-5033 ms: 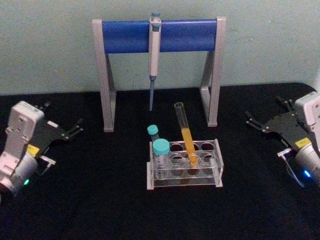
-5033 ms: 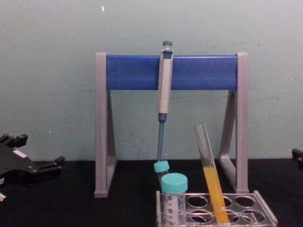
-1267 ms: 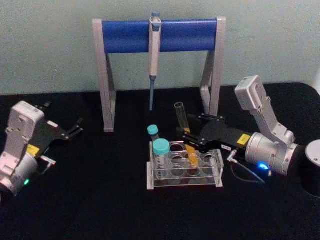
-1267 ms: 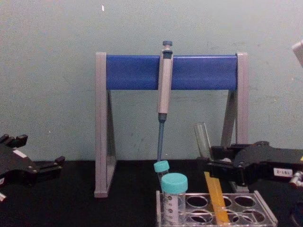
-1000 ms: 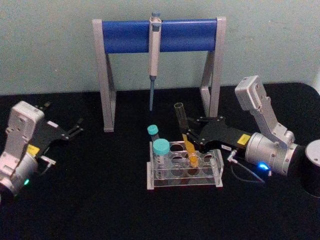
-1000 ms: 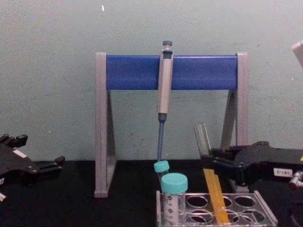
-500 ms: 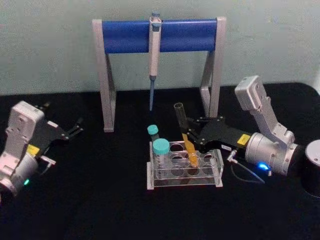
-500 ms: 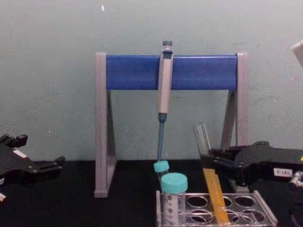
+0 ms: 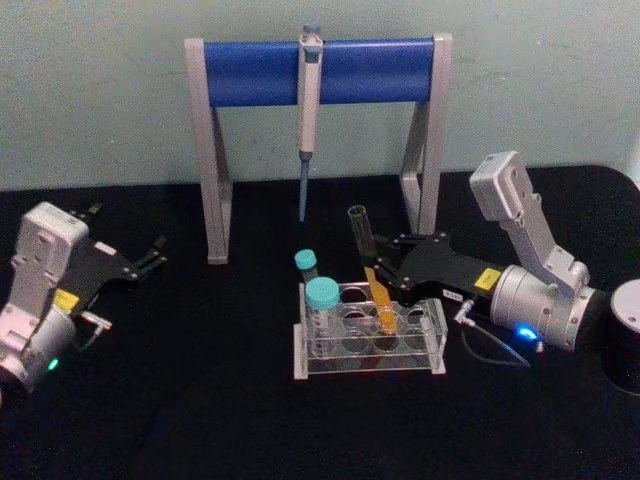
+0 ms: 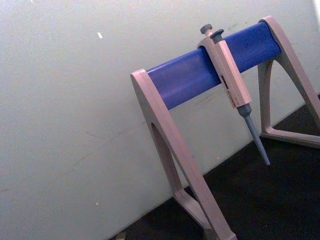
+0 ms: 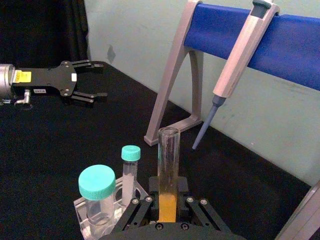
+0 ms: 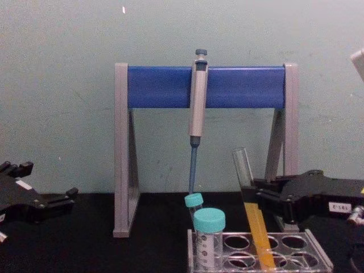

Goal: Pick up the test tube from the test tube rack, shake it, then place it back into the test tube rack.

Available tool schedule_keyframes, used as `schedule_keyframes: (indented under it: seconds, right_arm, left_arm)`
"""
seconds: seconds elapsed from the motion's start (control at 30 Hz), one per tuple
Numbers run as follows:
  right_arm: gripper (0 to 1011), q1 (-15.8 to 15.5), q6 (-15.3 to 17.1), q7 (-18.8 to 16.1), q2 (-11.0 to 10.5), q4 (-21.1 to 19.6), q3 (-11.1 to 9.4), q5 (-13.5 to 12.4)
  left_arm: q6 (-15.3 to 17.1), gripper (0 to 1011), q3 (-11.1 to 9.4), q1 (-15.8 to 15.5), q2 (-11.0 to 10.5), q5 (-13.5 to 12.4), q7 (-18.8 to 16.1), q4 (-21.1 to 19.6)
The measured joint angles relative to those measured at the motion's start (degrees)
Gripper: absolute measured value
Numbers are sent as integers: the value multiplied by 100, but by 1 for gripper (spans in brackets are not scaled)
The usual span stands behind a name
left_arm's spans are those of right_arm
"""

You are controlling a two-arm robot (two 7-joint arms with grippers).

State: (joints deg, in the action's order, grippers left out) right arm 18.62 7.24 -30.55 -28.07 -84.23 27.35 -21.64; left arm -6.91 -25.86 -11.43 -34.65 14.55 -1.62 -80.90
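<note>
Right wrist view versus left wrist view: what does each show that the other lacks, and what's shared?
Right wrist: the test tube clamped in the right gripper, the rack, two capped tubes, the open left gripper. Left wrist: the stand's blue bar end to end. Both: the stand, the pipette, wall and black table.

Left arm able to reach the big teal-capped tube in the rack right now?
Probably yes: bare table lies between the open left gripper and the big teal-capped tube at the test tube rack's left end. The right gripper, shut on the test tube, is beyond it.
</note>
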Motion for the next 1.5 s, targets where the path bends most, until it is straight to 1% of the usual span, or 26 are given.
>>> schedule_keyframes:
  seconds: [0.1,0.23,0.33,0.47,0.67,0.87,1.1,1.23,1.5]
  right_arm:
    - [204,-6,-51,-4,-2,2,-6,-3]
    - [204,-63,-254,-44,5,18,-84,-109]
    - [204,-143,-487,-129,7,16,-190,-289]
    - [204,-232,-702,-223,-3,-13,-297,-473]
    - [204,-441,-1275,-529,-77,-130,-519,-898]
    - [204,-566,-1723,-837,-160,-215,-652,-1209]
    - [204,-616,-2006,-1042,-241,-257,-718,-1401]
    - [204,-621,-2093,-1062,-259,-266,-740,-1438]
    - [204,-600,-2152,-1053,-257,-273,-758,-1460]
  left_arm:
    - [0,1001,0,-1,0,0,0,0]
    - [0,1001,0,0,0,0,0,0]
    - [0,1001,0,0,0,0,0,0]
    - [0,1001,0,-1,0,0,0,0]
    - [0,1001,0,0,0,0,0,0]
    - [0,1001,0,0,0,0,0,0]
    - [0,1001,0,0,0,0,0,0]
    - [0,1001,0,0,0,0,0,0]
    - [0,1001,0,0,0,0,0,0]
